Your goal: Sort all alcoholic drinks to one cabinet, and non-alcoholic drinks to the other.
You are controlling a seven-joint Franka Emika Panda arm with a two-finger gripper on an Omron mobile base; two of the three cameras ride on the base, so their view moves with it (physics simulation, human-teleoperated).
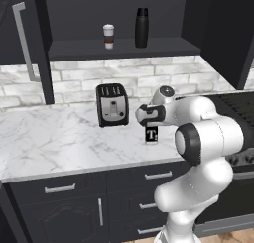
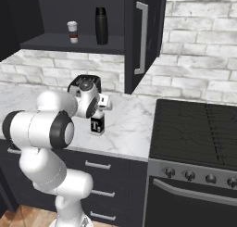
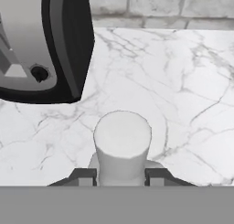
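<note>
Gripper [image 3: 121, 176] clamped on the neck of the squat pale bottle [image 1: 152, 135], one dark finger [image 3: 83, 176] pressed to each side, seen from above in the hand view with the bottle's round pale top between them. Bottle upright, seen against the marble counter [image 1: 54, 138], just to the right of the toaster [image 1: 112, 104] and a little nearer the counter's front edge; black label with a white letter facing forward. Whether the bottle's base touches the counter, cannot tell.

Above the toaster, open wall cabinet [image 1: 124, 47] with its shelf carrying two drinks: paper coffee cup [image 1: 108, 36] almost straight over the toaster, black flask [image 1: 142, 28] just to the right of the cup, both upright and apart from one another. Cabinet door [image 2: 143, 36] swung out, up and to the right of the toaster, long silver handle on it. Stove [image 2: 199, 129] well to the right of the toaster, past the end of the counter.
</note>
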